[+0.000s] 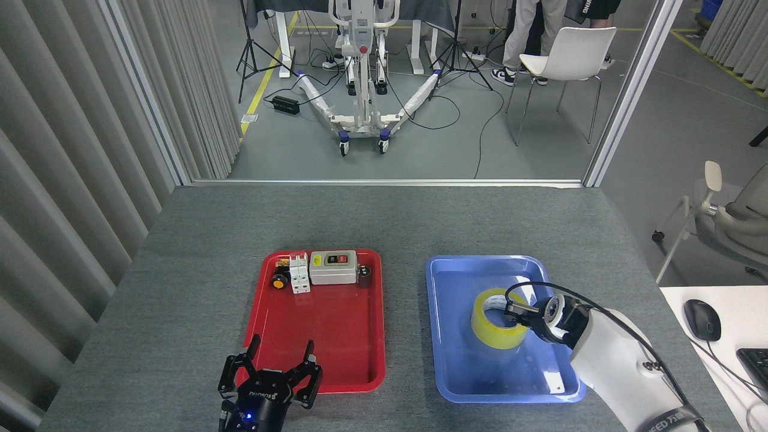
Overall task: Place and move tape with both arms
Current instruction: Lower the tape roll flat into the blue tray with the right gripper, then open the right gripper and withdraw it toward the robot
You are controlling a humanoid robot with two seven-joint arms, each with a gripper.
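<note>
Gripping tape (pixel 495 319) at right rim: right end effector (pixel 519 312) appeared clamped on roll wall, one side reaching into core, though seen small. Tape sat within blue tray (pixel 456 384), tilted. Advice: set roll down in blue tray, open fingers, withdraw. Roll: glossy translucent yellow, hollow ring. Left end effector (pixel 278 363) spread open, empty, at red tray (pixel 372 318) near edge, on grey felt-like worktop (pixel 198 252).

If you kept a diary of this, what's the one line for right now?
right gripper: on tape, grip unclear | tape: over blue tray | left gripper: open, empty
</note>
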